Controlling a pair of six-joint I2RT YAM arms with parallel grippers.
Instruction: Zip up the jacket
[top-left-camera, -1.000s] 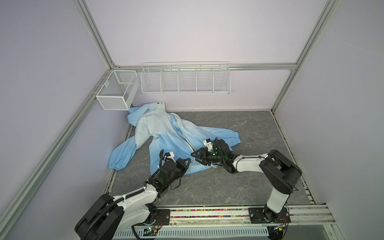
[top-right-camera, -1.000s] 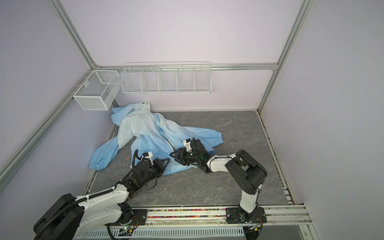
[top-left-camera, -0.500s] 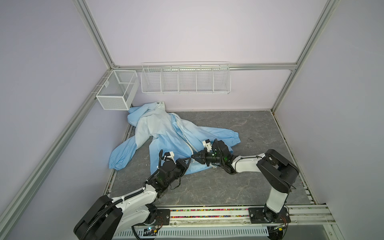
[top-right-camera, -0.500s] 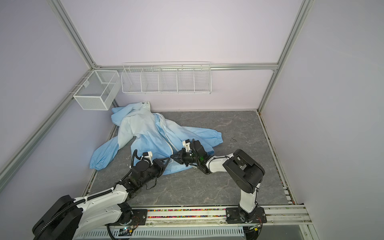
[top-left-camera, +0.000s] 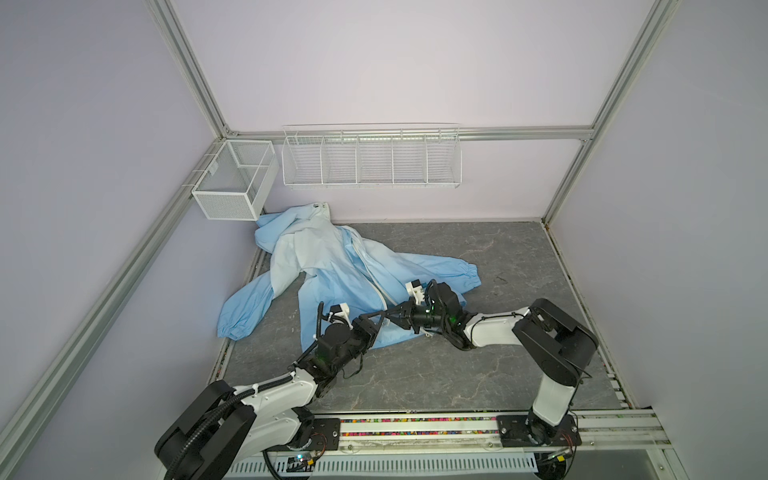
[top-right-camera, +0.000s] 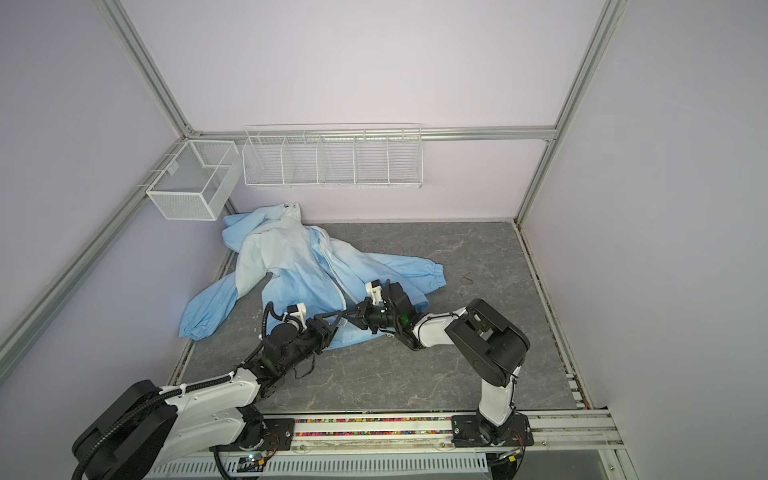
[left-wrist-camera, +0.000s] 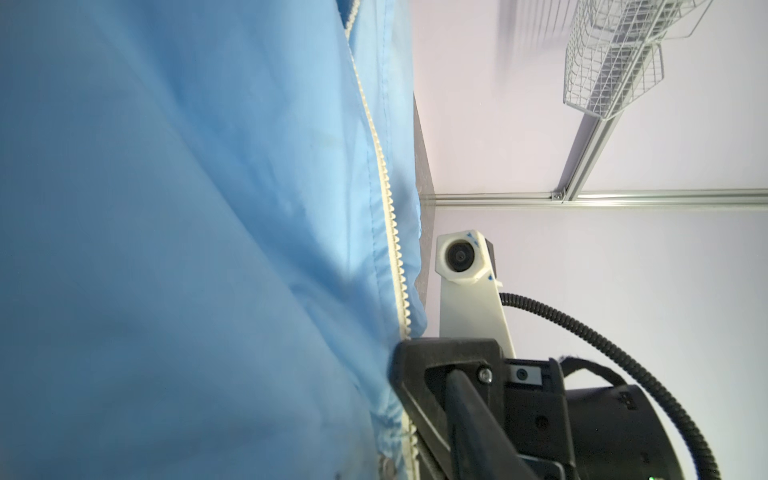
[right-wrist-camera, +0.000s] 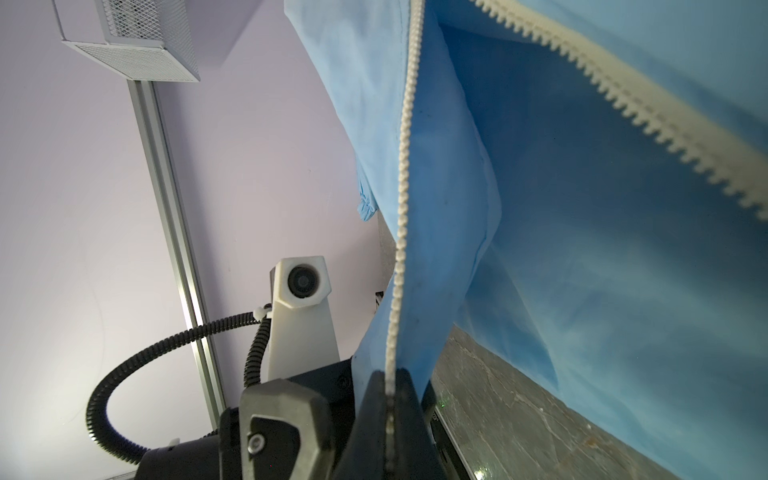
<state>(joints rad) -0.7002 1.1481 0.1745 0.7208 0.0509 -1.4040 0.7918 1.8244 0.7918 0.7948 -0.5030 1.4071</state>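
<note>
The light-blue jacket (top-left-camera: 332, 270) (top-right-camera: 297, 270) lies spread on the grey table, hood toward the back left corner, its cream zipper (top-left-camera: 368, 266) (left-wrist-camera: 390, 216) unjoined along the front. Both grippers meet at its bottom hem. My right gripper (top-left-camera: 390, 320) (top-right-camera: 352, 318) (right-wrist-camera: 390, 415) is shut on one front edge, the zipper teeth (right-wrist-camera: 401, 187) running down between its dark fingers. My left gripper (top-left-camera: 370, 328) (top-right-camera: 330, 326) stands just in front of it with its fingers parted. One dark finger (right-wrist-camera: 282, 415) of the left gripper sits beside the pinched edge, apart from it.
A long white wire basket (top-left-camera: 372, 156) hangs on the back wall. A white mesh box (top-left-camera: 232, 183) hangs on the left frame above the hood. Bare grey table (top-left-camera: 519, 257) lies to the right, and the arms' rail (top-left-camera: 415, 428) runs along the front.
My right gripper has shut on the jacket's zipper edge and shifted slightly left. My left gripper, shut a second ago, has opened partway. The jacket has hardly moved.
</note>
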